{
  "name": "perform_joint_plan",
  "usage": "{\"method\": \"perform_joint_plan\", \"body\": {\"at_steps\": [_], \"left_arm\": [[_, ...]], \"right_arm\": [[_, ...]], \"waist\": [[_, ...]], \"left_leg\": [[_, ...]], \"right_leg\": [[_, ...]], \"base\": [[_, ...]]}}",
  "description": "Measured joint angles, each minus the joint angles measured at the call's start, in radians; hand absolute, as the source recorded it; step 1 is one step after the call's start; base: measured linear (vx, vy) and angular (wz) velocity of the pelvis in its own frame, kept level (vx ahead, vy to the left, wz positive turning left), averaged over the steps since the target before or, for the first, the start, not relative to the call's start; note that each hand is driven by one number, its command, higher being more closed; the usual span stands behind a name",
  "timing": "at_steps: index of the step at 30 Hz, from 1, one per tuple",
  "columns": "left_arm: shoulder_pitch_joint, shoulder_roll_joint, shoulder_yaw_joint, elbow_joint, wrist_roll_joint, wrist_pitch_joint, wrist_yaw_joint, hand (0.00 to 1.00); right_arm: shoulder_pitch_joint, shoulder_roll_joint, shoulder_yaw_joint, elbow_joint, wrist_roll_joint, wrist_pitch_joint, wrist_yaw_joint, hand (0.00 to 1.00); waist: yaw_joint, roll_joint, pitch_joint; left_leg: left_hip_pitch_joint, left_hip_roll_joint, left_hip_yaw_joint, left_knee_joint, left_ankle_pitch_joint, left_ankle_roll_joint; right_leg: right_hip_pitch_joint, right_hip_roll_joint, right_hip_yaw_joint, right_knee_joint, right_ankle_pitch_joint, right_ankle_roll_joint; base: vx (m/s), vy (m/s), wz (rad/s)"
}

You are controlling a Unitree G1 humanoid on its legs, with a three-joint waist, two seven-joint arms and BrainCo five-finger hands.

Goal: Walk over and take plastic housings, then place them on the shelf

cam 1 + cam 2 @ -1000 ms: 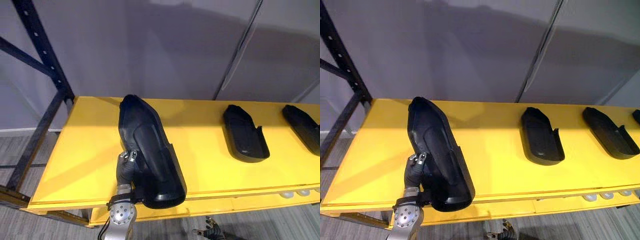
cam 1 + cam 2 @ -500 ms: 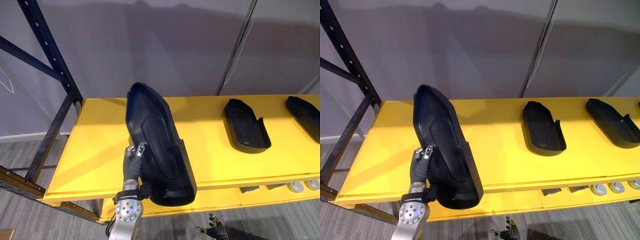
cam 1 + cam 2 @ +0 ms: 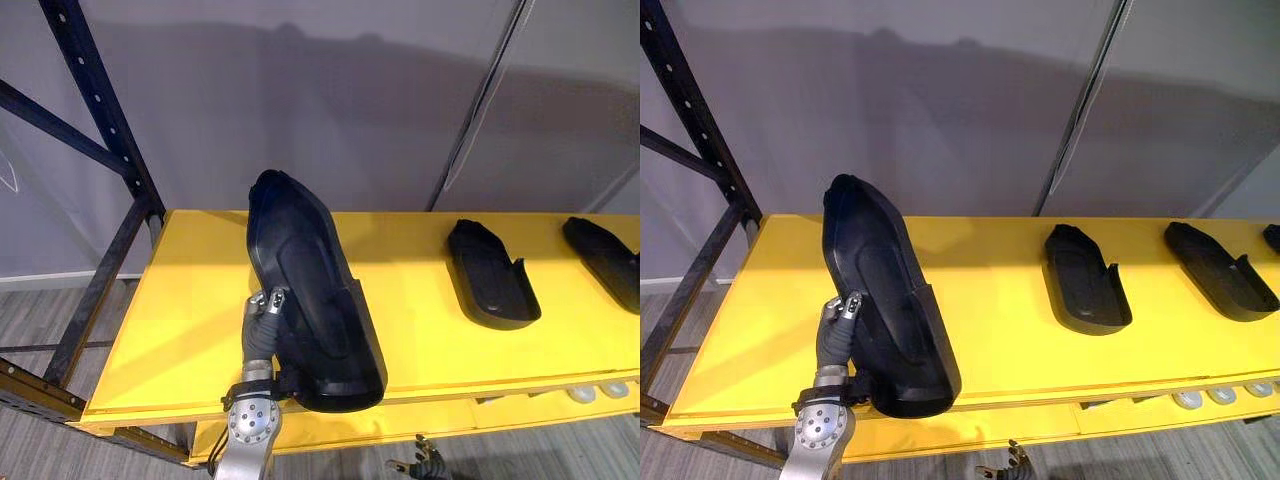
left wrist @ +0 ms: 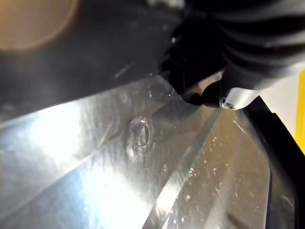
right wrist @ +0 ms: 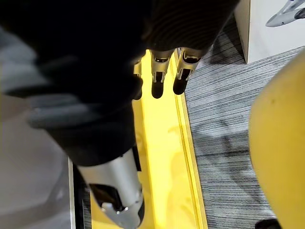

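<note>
Long black plastic housing (image 3: 310, 290) clamped at its left side edge in the curled fingers of the left hand (image 3: 265, 318), tilted over the front lip of the flat yellow shelf (image 3: 190, 320). Right hand (image 5: 163, 76) low beside it, fingers relaxed, empty. Best lowered flat and pushed inward before letting go, well apart from the three other black housings (image 3: 490, 275) farther right.

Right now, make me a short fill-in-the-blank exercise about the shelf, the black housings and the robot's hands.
1. The shelf has a ____ top.
2. The nearest housing is gripped at its side by the robot's ____ hand.
3. A second housing lies on the shelf to the robot's ____ of the nearest one.
4. The right hand hangs ____ the shelf's front edge, holding nothing.

Missing words: yellow; left; right; below.
</note>
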Motion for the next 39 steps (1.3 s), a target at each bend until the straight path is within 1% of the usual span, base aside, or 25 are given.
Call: {"method": "perform_joint_plan", "body": {"at_steps": [2, 3, 4, 6, 7, 8, 9, 10, 12, 16, 18, 20, 22, 25, 28, 29, 33, 37, 39], "left_arm": [[-0.040, 0.003, 0.043, 0.061, 0.000, 0.023, 0.007, 1.00], [-0.067, 0.009, 0.073, 0.106, 0.000, 0.041, 0.015, 1.00], [-0.081, 0.015, 0.085, 0.133, 0.000, 0.046, 0.019, 1.00], [-0.137, 0.039, 0.127, 0.226, 0.000, 0.073, 0.023, 1.00], [-0.168, 0.049, 0.152, 0.269, 0.000, 0.091, 0.026, 1.00], [-0.184, 0.055, 0.164, 0.290, 0.000, 0.098, 0.026, 1.00], [-0.211, 0.061, 0.183, 0.330, 0.001, 0.111, 0.028, 1.00], [-0.222, 0.062, 0.193, 0.349, 0.003, 0.118, 0.029, 1.00], [-0.251, 0.063, 0.221, 0.407, 0.018, 0.137, 0.029, 1.00], [-0.331, 0.080, 0.249, 0.505, 0.018, 0.151, 0.028, 1.00], [-0.390, 0.113, 0.253, 0.562, 0.018, 0.162, 0.028, 1.00], [-0.434, 0.126, 0.266, 0.594, 0.018, 0.165, 0.024, 1.00], [-0.470, 0.145, 0.291, 0.642, 0.036, 0.172, 0.023, 1.00], [-0.539, 0.192, 0.328, 0.713, 0.036, 0.186, 0.018, 1.00], [-0.602, 0.242, 0.327, 0.779, 0.041, 0.197, 0.011, 1.00], [-0.610, 0.248, 0.328, 0.785, 0.047, 0.201, 0.007, 0.00], [-0.655, 0.261, 0.327, 0.835, 0.094, 0.203, -0.006, 0.00], [-0.692, 0.269, 0.327, 0.862, 0.105, 0.202, -0.009, 0.00], [-0.703, 0.272, 0.326, 0.861, 0.105, 0.196, -0.011, 0.00]], "right_arm": [[0.000, -0.001, 0.000, 0.008, -0.008, 0.001, 0.004, 0.00], [-0.002, -0.002, -0.001, 0.019, -0.013, 0.001, 0.008, 0.00], [-0.004, -0.003, -0.001, 0.024, -0.015, 0.002, 0.011, 0.00], [-0.008, -0.007, 0.000, 0.037, -0.016, 0.004, 0.017, 0.00], [-0.016, -0.010, 0.000, 0.047, -0.017, 0.005, 0.022, 0.00], [-0.020, -0.011, -0.001, 0.050, -0.017, 0.006, 0.023, 0.00], [-0.030, -0.017, -0.003, 0.053, -0.018, 0.008, 0.025, 0.00], [-0.036, -0.019, -0.003, 0.056, -0.018, 0.008, 0.027, 0.00], [-0.042, -0.024, -0.004, 0.067, -0.018, 0.009, 0.036, 0.00], [-0.050, -0.024, -0.005, 0.083, -0.018, 0.009, 0.042, 0.00], [-0.054, -0.024, -0.013, 0.092, -0.018, 0.009, 0.047, 0.00], [-0.059, -0.024, -0.015, 0.101, -0.019, 0.009, 0.052, 0.00], [-0.069, -0.024, -0.020, 0.114, -0.020, 0.009, 0.056, 0.00], [-0.090, -0.023, -0.021, 0.136, -0.020, 0.009, 0.057, 0.00], [-0.098, -0.025, -0.021, 0.145, -0.022, 0.009, 0.057, 0.00], [-0.100, -0.025, -0.021, 0.147, -0.022, 0.008, 0.057, 0.00], [-0.113, -0.035, -0.020, 0.155, -0.022, 0.007, 0.072, 0.00], [-0.120, -0.051, -0.020, 0.155, -0.022, 0.006, 0.078, 0.00], [-0.121, -0.058, -0.020, 0.156, -0.022, 0.002, 0.078, 0.00]], "waist": [[0.000, 0.001, -0.002], [-0.002, 0.002, -0.008], [-0.002, 0.003, -0.010], [-0.006, 0.004, -0.023], [-0.013, 0.004, -0.024], [-0.019, 0.005, -0.024], [-0.033, 0.014, -0.020], [-0.040, 0.015, -0.019], [-0.052, 0.026, -0.024], [-0.062, 0.028, -0.027], [-0.065, 0.028, -0.030], [-0.067, 0.025, -0.031], [-0.077, 0.024, -0.033], [-0.095, 0.020, -0.032], [-0.102, 0.018, -0.028], [-0.103, 0.018, -0.028], [-0.115, 0.016, -0.014], [-0.121, 0.014, 0.001], [-0.122, 0.004, 0.010]], "left_leg": [[0.008, -0.002, 0.010, -0.017, 0.008, -0.002], [0.014, -0.007, 0.019, -0.036, 0.022, -0.002], [0.023, -0.010, 0.025, -0.056, 0.037, -0.002], [0.045, -0.024, 0.039, -0.135, 0.091, -0.006], [0.057, -0.033, 0.041, -0.186, 0.127, -0.009], [0.063, -0.035, 0.039, -0.213, 0.149, -0.010], [0.072, -0.033, 0.030, -0.255, 0.178, -0.011], [0.072, -0.032, 0.025, -0.255, 0.181, -0.011], [0.072, -0.027, 0.018, -0.255, 0.188, -0.007], [0.063, -0.033, 0.010, -0.256, 0.183, -0.009], [0.052, -0.038, 0.009, -0.255, 0.181, -0.009], [0.048, -0.045, 0.007, -0.255, 0.179, -0.011], [0.050, -0.050, 0.011, -0.254, 0.175, -0.012], [0.047, -0.051, 0.014, -0.250, 0.175, -0.010], [0.050, -0.048, 0.013, -0.250, 0.175, -0.011], [0.050, -0.047, 0.013, -0.250, 0.175, -0.011], [0.062, -0.045, 0.013, -0.250, 0.173, -0.012], [0.067, -0.045, 0.013, -0.250, 0.158, -0.009], [0.068, -0.048, 0.012, -0.250, 0.152, -0.011]], "right_leg": [[-0.003, 0.003, 0.013, -0.007, 0.000, 0.000], [-0.005, 0.003, 0.029, -0.022, 0.002, -0.001], [-0.005, 0.003, 0.028, -0.028, 0.003, 0.001], [-0.013, 0.002, 0.028, -0.052, 0.006, 0.003], [-0.018, 0.002, 0.026, -0.065, 0.005, 0.004], [-0.019, 0.005, 0.024, -0.068, 0.006, 0.005], [-0.034, 0.013, 0.019, -0.065, 0.005, 0.005], [-0.034, 0.016, 0.018, -0.065, 0.001, 0.001], [-0.032, 0.024, 0.019, -0.066, -0.001, 0.006], [-0.033, 0.027, 0.029, -0.073, -0.001, 0.006], [-0.034, 0.032, 0.053, -0.094, 0.004, -0.001], [-0.034, 0.033, 0.073, -0.105, 0.016, -0.010], [-0.034, 0.030, 0.081, -0.109, 0.023, -0.008], [-0.029, 0.031, 0.086, -0.136, 0.035, -0.001], [-0.013, 0.035, 0.089, -0.161, 0.044, -0.009], [-0.013, 0.036, 0.091, -0.162, 0.045, -0.010], [0.003, 0.038, 0.096, -0.174, 0.049, -0.017], [0.001, 0.038, 0.105, -0.175, 0.049, -0.017], [0.000, 0.036, 0.108, -0.175, 0.050, -0.016]], "base": [[-0.11, -0.007, -0.18], [-0.11, -0.030, -0.23], [-0.15, -0.054, -0.23], [-0.16, -0.069, -0.18], [-0.18, -0.064, -0.09], [-0.22, -0.061, 0.07], [-0.21, -0.043, 0.14], [-0.22, -0.050, 0.12], [-0.15, -0.031, 0.04], [-0.07, 0.012, 0.05], [0.00, 0.040, 0.01], [0.03, 0.037, 0.01], [0.05, 0.031, -0.06], [0.08, 0.008, -0.08], [0.07, -0.014, -0.04], [0.04, -0.021, -0.05], [0.00, -0.008, -0.02], [-0.04, 0.007, -0.09], [-0.08, 0.029, -0.03]]}}
